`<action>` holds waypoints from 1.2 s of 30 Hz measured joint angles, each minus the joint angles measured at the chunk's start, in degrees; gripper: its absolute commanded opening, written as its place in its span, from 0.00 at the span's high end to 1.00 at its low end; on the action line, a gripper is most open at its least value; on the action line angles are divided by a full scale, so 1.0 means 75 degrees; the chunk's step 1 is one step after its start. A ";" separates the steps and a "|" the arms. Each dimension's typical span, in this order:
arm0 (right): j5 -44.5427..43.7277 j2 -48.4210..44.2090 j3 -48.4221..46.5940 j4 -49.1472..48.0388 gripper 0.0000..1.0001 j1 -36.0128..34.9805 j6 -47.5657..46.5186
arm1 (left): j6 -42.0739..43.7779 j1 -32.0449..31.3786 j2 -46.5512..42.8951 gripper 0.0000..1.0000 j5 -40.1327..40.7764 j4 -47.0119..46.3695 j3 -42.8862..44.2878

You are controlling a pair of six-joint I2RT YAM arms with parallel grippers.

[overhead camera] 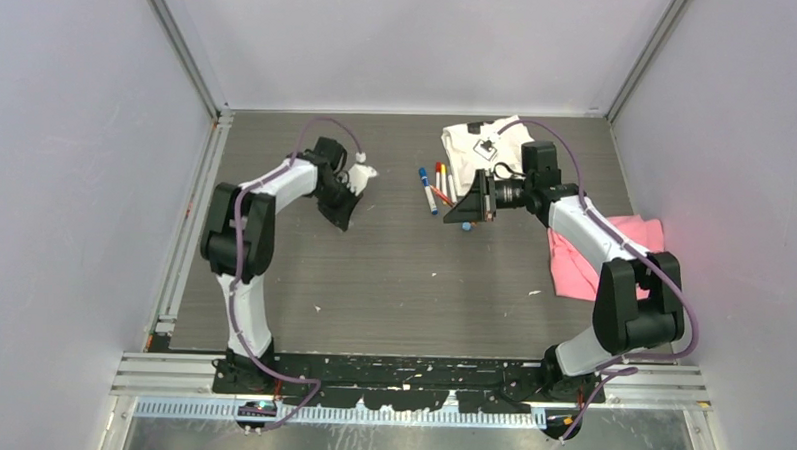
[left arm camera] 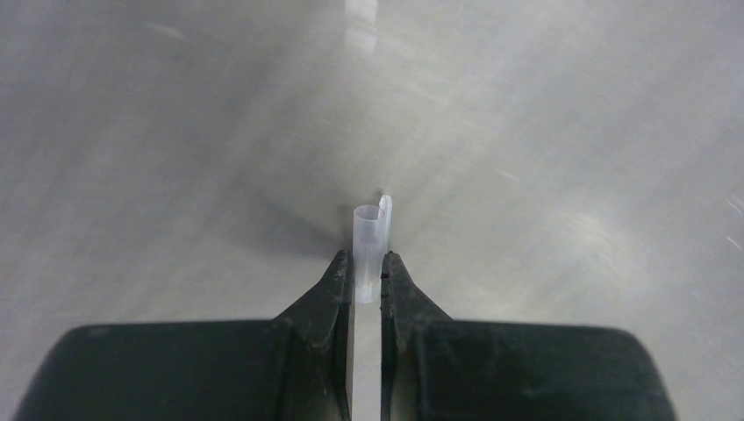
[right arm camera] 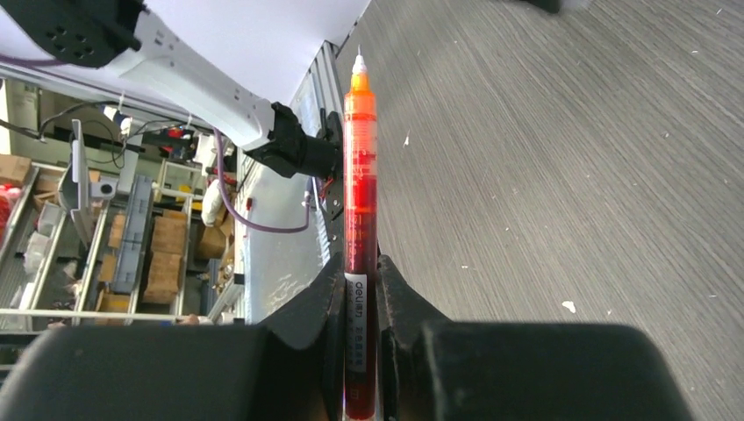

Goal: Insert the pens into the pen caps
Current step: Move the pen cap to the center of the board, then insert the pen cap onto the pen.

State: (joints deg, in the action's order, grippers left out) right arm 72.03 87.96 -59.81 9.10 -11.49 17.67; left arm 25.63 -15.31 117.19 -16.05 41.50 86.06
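My left gripper (left arm camera: 368,266) is shut on a short clear pen cap (left arm camera: 368,241), which sticks out past the fingertips with its open end facing away. In the top view this gripper (overhead camera: 342,216) hangs over the left half of the table. My right gripper (right arm camera: 360,272) is shut on a red pen (right arm camera: 360,189) with an orange tip, held lengthwise between the jaws and pointing toward the left arm. Seen from above, the right gripper (overhead camera: 462,209) sits near mid-table. Loose pens (overhead camera: 434,188) lie just to its left, and a small blue pen cap (overhead camera: 465,226) rests below it.
A white cloth (overhead camera: 472,146) lies at the back right of the table and a pink cloth (overhead camera: 586,254) at the right edge beside the right arm. Grey walls close in the left, back and right sides.
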 measured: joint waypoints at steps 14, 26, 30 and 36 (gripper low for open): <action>-0.0446 -0.0356 -0.0207 0.2384 0.99 0.0119 -0.2935 | 0.1647 -0.2244 -0.2716 0.94 -0.0944 -0.0580 -0.3754; -0.0408 -0.0685 0.0026 0.2366 0.99 0.0513 -0.2949 | 0.1853 -0.2629 -0.2908 0.77 -0.0108 -0.0813 -0.3879; -0.0376 -0.0752 0.0085 0.2320 0.99 0.0577 -0.2938 | 0.1827 -0.2672 -0.2795 0.58 0.0335 -0.0944 -0.3815; -0.0303 -0.0784 0.0178 0.2253 0.99 0.0635 -0.2911 | 0.1425 -0.2672 -0.2917 0.52 0.0898 -0.1250 -0.3687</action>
State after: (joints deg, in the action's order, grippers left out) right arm 69.76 82.08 -58.48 26.00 -6.72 -4.16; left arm 36.32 -35.35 95.31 -9.32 32.12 58.41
